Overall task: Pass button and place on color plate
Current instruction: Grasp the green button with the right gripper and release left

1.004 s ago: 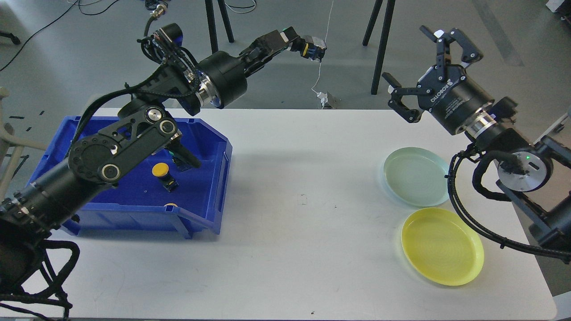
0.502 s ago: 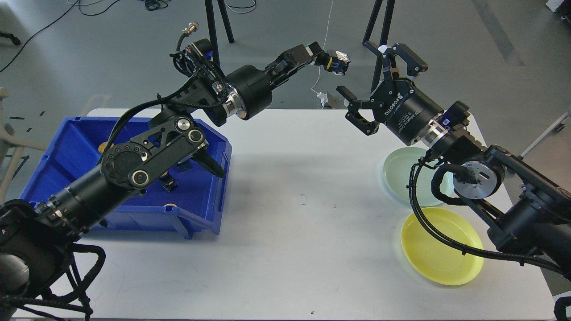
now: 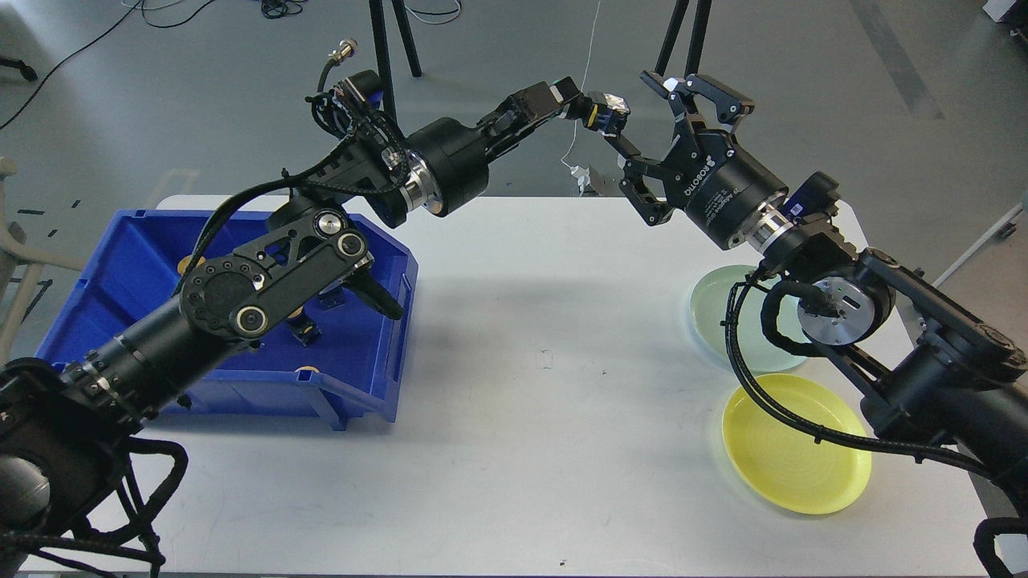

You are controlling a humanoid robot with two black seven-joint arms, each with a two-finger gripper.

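My left gripper (image 3: 580,104) is raised high above the table's far edge and is shut on a button (image 3: 608,111), a small black part with a yellow band and a silvery end. My right gripper (image 3: 642,128) is open, its fingers spread on either side of the button's tip, very close to it. The pale green plate (image 3: 715,317) and the yellow plate (image 3: 795,453) lie on the white table (image 3: 522,417) at the right, both without anything on them. My right arm partly covers the green plate.
A blue bin (image 3: 385,353) stands at the table's left, partly hidden by my left arm; a dark button part (image 3: 303,331) and a bit of yellow (image 3: 305,370) show inside. Tripod legs (image 3: 385,40) stand on the floor behind.
My left arm sank a little and swung right with the button, then held still. My right arm swept left from the table's right side until its open fingers reached the button.
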